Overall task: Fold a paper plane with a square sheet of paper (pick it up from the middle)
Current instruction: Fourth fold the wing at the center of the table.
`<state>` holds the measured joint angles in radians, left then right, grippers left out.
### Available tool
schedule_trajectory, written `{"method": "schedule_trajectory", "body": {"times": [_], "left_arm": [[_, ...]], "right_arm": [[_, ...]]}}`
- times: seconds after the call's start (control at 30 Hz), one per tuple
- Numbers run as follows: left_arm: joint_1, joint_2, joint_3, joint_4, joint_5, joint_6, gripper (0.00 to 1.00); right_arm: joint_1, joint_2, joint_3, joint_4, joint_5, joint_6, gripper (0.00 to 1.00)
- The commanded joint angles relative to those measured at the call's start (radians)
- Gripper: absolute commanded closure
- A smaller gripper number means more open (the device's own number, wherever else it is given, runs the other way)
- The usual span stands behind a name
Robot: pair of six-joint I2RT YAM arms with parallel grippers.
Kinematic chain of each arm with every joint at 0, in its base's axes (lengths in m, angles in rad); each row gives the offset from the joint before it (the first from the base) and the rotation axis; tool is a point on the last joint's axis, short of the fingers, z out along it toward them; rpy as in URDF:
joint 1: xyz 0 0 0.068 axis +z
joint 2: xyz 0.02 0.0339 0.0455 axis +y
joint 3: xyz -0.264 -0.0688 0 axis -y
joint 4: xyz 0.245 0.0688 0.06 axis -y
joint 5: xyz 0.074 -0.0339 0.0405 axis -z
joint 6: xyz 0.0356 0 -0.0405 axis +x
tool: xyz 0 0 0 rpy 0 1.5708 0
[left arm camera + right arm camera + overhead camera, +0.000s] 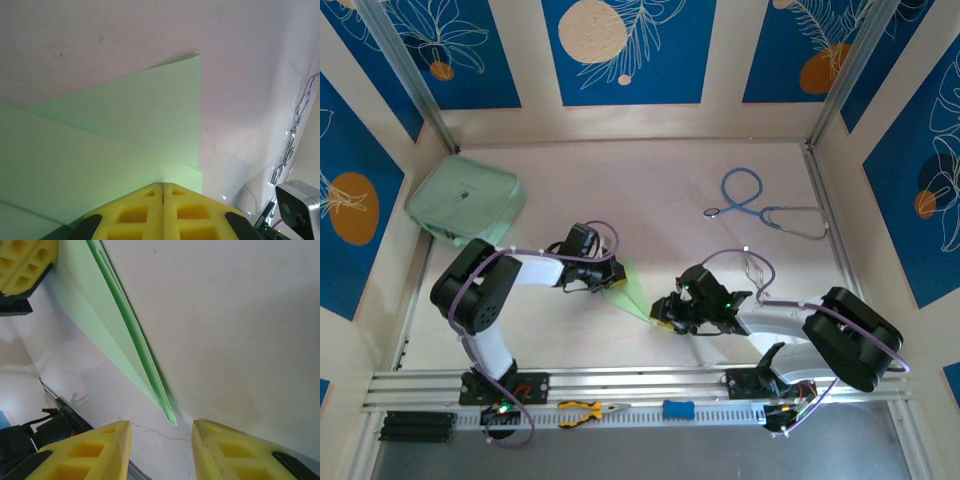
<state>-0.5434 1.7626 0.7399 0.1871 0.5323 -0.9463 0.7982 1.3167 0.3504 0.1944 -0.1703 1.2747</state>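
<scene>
The left gripper [162, 192] has its jaws pressed fully together, and their yellow tips clasp the tail end of the paper plane [150, 115] between them, lifting it slightly off the table. If that pressure slackens or the tips slide, the thin sheet would likely skate over the smooth table [670, 180] and the layers would fan apart. The plane is in the middle of the table between the two arms, a slim light-green dart with stacked folds running to a sharp nose. That nose points into the gap of the right gripper [161, 424], whose jaws stand partly apart on either side of it and do not touch it. If they close off-centre they could crumple or bend the nose. A pull before the left jaws open could tear the paper or drag a crease crooked. The two grippers sit near each other, so a careless sweep risks a knock. The table is pale, matte and faintly scuffed. A mint-green zip pouch [465, 205] sits at its far left and a blue stethoscope [765, 212] at its far right, both well apart from the work. Yellow-handled pliers [585, 411] rest on the aluminium rail [640, 385] at the near edge. Walls [625, 50] with blue leaf-patterned panels enclose it.
</scene>
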Motion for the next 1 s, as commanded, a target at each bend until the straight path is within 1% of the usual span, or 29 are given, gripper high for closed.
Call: {"method": "schedule_trajectory", "body": {"times": [0.0,0.2,0.27,0.43,0.67,0.87,0.97], "left_arm": [[0.010,0.008,-0.010,-0.010,0.011,-0.013,0.93],[0.011,0.005,-0.007,-0.024,0.010,-0.007,0.93],[0.010,0.003,-0.007,-0.029,0.010,-0.005,0.93],[0.011,-0.001,-0.004,-0.035,0.008,-0.003,0.93],[0.010,-0.002,-0.001,-0.036,0.008,-0.003,0.93],[0.011,0.001,0.004,-0.037,0.012,-0.007,0.93],[0.013,0.006,0.004,-0.030,0.014,-0.015,0.93]], "right_arm": [[0.002,0.013,-0.009,0.029,-0.041,0.017,0.62],[0.002,0.094,0.000,0.134,-0.083,0.021,0.63],[0.002,0.108,0.007,0.130,-0.077,0.026,0.63],[-0.001,0.113,0.005,0.166,-0.083,0.021,0.65],[-0.012,0.122,-0.006,0.209,-0.083,0.028,0.64],[-0.018,0.112,-0.005,0.183,-0.083,0.023,0.64],[-0.019,0.097,0.006,0.116,-0.065,0.023,0.63]]}}
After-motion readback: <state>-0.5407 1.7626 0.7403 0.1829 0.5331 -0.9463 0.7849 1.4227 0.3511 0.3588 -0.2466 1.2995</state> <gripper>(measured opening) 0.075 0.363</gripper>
